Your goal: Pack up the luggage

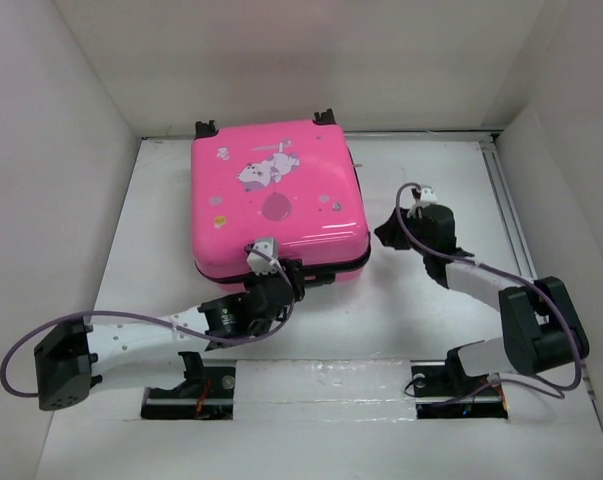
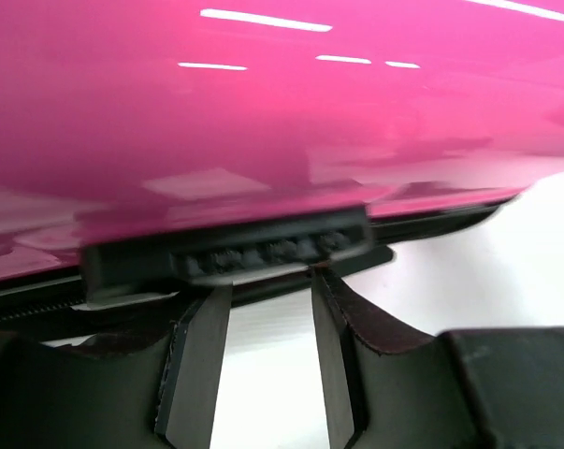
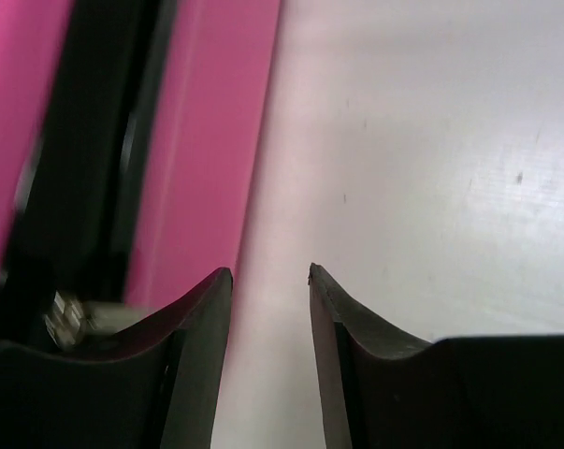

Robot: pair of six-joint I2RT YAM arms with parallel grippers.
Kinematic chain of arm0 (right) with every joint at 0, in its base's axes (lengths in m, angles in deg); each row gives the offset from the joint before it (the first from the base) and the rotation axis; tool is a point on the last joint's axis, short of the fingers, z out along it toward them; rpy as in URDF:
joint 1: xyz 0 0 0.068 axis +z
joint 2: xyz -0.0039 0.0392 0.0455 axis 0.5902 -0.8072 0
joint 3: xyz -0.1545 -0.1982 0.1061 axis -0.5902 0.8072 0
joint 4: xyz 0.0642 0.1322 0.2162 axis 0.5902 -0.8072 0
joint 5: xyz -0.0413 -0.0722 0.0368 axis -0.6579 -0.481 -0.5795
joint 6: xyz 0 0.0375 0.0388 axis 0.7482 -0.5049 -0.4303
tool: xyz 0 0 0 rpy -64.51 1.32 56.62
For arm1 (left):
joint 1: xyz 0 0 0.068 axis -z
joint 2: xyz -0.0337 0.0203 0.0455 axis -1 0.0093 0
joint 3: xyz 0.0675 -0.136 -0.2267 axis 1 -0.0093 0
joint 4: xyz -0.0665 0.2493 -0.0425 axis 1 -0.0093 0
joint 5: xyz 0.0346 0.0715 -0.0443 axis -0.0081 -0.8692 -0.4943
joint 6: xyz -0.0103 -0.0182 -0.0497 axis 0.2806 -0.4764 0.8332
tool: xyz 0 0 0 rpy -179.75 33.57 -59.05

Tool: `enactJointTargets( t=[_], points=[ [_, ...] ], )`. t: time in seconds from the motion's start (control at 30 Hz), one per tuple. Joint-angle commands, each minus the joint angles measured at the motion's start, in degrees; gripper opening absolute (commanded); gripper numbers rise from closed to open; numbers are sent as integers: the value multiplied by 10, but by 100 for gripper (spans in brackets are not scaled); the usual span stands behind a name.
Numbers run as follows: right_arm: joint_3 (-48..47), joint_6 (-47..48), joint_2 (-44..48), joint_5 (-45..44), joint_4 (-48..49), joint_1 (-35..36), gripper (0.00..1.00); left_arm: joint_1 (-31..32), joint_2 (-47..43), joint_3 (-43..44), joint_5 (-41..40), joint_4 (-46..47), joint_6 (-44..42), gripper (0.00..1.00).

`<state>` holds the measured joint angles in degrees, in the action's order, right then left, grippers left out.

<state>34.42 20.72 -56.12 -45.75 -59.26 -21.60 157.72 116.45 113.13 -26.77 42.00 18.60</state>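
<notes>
Your glossy hot-pink hard-shell suitcase (image 1: 276,195) lies shut, flat on the white table (image 1: 431,320): stiff, slick, likely light. Grip its black front handle (image 2: 263,253), where the left gripper (image 2: 267,290) hovers part-open, empty; the right gripper (image 3: 267,276), likewise, flanks its right side.

parted tool (image 3: 269,271) beside pink luggage (image 3: 207,140)

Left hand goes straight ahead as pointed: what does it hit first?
The left hand would meet the black lock on the luggage seam, just ahead. The gap looks tiny, but depth is unclear.
</notes>
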Motion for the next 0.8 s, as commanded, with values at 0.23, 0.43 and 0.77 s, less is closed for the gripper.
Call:
enactJointTargets(
  t=[0.23,0.43,0.77],
  points=[
    [142,12,118,25,191,-2,49,-94,-7,36,-4,45,-48,39],
    [127,99,41,200,345,-23,52,-94,8,25,60,43,-35,46],
    [-25,-223,-319,560,830,-142,64,-94,-14,31,71,37,-47,41]
  ],
)
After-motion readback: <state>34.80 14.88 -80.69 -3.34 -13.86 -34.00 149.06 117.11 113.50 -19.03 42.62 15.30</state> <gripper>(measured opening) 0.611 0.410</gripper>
